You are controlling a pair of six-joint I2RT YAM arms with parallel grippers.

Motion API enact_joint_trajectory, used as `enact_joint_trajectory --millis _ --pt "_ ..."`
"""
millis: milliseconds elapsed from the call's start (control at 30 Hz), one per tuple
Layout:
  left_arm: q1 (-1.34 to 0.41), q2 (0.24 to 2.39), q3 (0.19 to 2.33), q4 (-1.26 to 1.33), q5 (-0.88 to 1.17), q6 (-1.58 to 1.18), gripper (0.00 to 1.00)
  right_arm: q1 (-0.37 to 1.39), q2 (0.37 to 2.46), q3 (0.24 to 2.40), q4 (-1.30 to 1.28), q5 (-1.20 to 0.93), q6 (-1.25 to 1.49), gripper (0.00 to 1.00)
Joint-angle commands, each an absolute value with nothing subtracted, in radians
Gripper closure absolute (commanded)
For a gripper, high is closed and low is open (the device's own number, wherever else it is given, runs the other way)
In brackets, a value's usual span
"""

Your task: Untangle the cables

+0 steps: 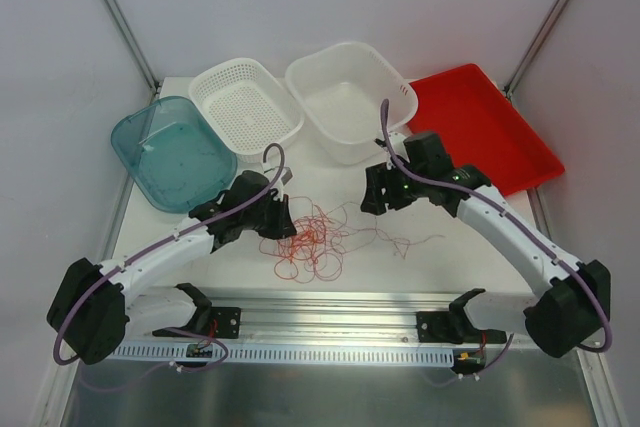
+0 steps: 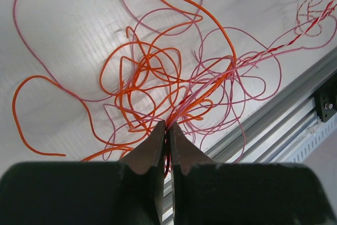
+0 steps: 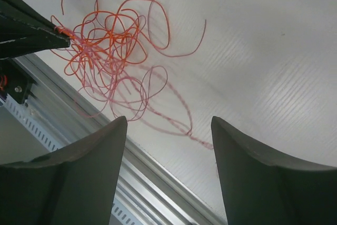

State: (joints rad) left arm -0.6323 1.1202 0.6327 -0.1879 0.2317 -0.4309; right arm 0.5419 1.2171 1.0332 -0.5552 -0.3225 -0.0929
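Note:
The cables (image 1: 312, 240) are a loose tangle of hair-thin red-orange and pinkish strands on the white table, between the two arms. In the left wrist view the cables (image 2: 158, 85) spread out just past my fingertips. My left gripper (image 1: 287, 224) sits at the tangle's left edge and is shut on a few strands, which run between its fingertips (image 2: 158, 135). My right gripper (image 1: 378, 202) hangs above the tangle's right side, open and empty. In the right wrist view the cables (image 3: 108, 51) lie at upper left, with a pink strand trailing between my right fingers (image 3: 105, 146).
At the back stand a teal bin (image 1: 172, 153), a white perforated basket (image 1: 245, 107), a white tub (image 1: 350, 99) and a red tray (image 1: 480, 127). An aluminium rail (image 1: 340, 307) runs along the table's near edge, close to the tangle.

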Motion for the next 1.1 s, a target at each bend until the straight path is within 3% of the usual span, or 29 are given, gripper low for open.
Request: enact_joint_trajectory --millis 0,267,433,467,533,567,600,767,933,1067 --pt "-0.653 1.118 0.689 -0.163 0.290 -0.354 0.97 0.548 1.297 1.117 -0.515 -0.305 -0.198 0.31" --pt "-0.660 1.108 0.693 -0.161 0.301 -0.328 0.97 0.561 1.431 1.124 -0.495 -0.411 -0.227 0.30" --pt "-0.661 1.106 0.687 -0.163 0.295 -0.325 0.96 0.572 1.437 1.103 -0.482 -0.440 -0.225 0.43" --pt "-0.661 1.106 0.686 -0.163 0.293 -0.325 0.96 0.572 1.433 1.100 -0.483 -0.445 -0.224 0.48" --pt "-0.661 1.104 0.683 -0.164 0.293 -0.327 0.95 0.572 1.425 1.100 -0.488 -0.433 -0.222 0.68" --pt "-0.661 1.101 0.680 -0.163 0.293 -0.330 0.91 0.572 1.411 1.101 -0.491 -0.414 -0.221 0.88" --pt "-0.661 1.100 0.677 -0.161 0.293 -0.330 0.89 0.571 1.404 1.106 -0.495 -0.414 -0.221 0.98" --pt "-0.661 1.097 0.650 -0.161 0.308 -0.331 0.77 0.571 1.344 1.137 -0.528 -0.391 -0.199 0.99" --pt "-0.661 1.106 0.615 -0.149 0.314 -0.339 0.56 0.571 1.315 1.152 -0.540 -0.403 -0.178 0.99" --pt "-0.661 1.123 0.607 -0.126 0.281 -0.347 0.47 0.572 1.305 1.144 -0.537 -0.405 -0.166 0.99"
